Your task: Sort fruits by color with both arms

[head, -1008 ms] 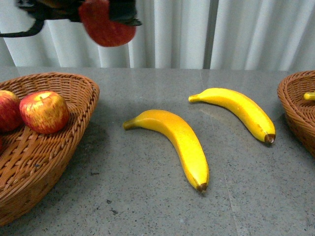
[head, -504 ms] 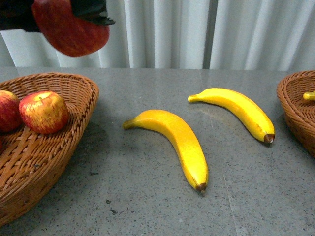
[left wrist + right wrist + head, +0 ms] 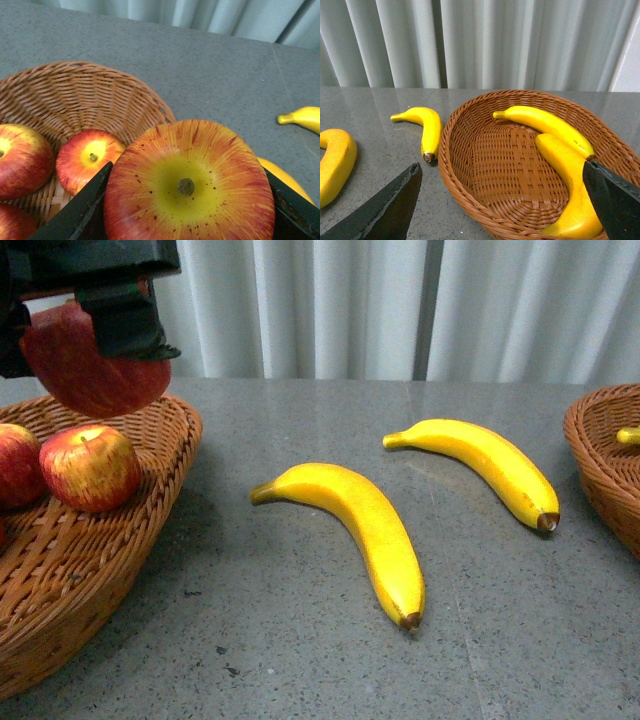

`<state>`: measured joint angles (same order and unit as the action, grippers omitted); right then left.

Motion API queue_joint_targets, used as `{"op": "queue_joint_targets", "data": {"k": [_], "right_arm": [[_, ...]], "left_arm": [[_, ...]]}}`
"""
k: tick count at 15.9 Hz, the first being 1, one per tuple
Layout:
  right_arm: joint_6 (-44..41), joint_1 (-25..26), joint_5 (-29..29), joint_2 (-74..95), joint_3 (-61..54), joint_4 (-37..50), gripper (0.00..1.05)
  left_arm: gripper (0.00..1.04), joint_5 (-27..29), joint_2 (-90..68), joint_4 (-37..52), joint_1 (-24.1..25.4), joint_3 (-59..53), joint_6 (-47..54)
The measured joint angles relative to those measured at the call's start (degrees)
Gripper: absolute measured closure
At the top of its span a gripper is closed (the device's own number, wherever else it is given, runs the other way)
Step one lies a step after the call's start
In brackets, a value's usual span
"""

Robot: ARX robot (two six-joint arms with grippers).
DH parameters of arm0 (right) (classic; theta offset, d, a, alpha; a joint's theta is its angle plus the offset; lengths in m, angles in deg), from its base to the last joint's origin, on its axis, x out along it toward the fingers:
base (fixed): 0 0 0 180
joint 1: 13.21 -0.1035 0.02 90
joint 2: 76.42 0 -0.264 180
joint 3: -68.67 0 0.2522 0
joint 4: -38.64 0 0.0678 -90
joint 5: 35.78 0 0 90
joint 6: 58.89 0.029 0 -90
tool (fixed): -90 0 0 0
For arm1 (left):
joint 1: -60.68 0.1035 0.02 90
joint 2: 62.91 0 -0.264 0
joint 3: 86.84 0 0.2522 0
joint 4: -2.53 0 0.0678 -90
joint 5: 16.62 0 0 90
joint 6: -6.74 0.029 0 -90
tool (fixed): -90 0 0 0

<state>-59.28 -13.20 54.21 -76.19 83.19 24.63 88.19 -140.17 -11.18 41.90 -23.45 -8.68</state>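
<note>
Left jaws are clamped on a red-and-yellow apple (image 3: 90,375), a black finger (image 3: 75,215) pressed to each side of it in the wrist view, stem towards the camera. A second ago this apple hung high near the top of the front view, clear of everything. Now it has come left and down, and sits just above the far rim of the left basket (image 3: 80,610) at the left of the frame.

That suggests the carry is nearly over. What remains is probably a short lowering and a release. The apple hangs over the rim, not the middle, so dropped from here it might roll out.

Nearest, at lower left, the left basket holds a streaked apple (image 3: 90,468) and a redder one (image 3: 15,465) at the edge. On the grey desk (image 3: 300,660) the nearer banana (image 3: 360,525) lies at centre, and the farther banana (image 3: 490,465) lies up and right of it. Neither has shifted, and both are still unsorted.

At the right edge is the right basket (image 3: 600,460). The right wrist view shows two bananas (image 3: 545,122) in it. Right jaws stand wide with nothing held. A pale curtain (image 3: 400,300) closes the back.
</note>
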Motion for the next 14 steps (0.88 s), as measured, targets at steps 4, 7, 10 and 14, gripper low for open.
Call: {"op": "queue_joint_targets", "data": {"k": [4, 7, 10, 14], "right_arm": [[0.0, 0.0, 0.0, 0.0, 0.0, 0.0, 0.07], [0.0, 0.0, 0.0, 0.0, 0.0, 0.0, 0.07], [0.0, 0.0, 0.0, 0.0, 0.0, 0.0, 0.07], [0.0, 0.0, 0.0, 0.0, 0.0, 0.0, 0.07]], "left_arm": [[0.34, 1.1, 0.0, 0.0, 0.1, -4.3, -2.1], [0.34, 3.6, -0.7, -0.4, -1.0, -4.4, -3.3], [0.33, 5.0, -1.1, -0.4, -2.2, -4.3, -4.5], [0.07, -3.0, 1.5, 0.9, 9.2, -4.4, -1.7]]}}
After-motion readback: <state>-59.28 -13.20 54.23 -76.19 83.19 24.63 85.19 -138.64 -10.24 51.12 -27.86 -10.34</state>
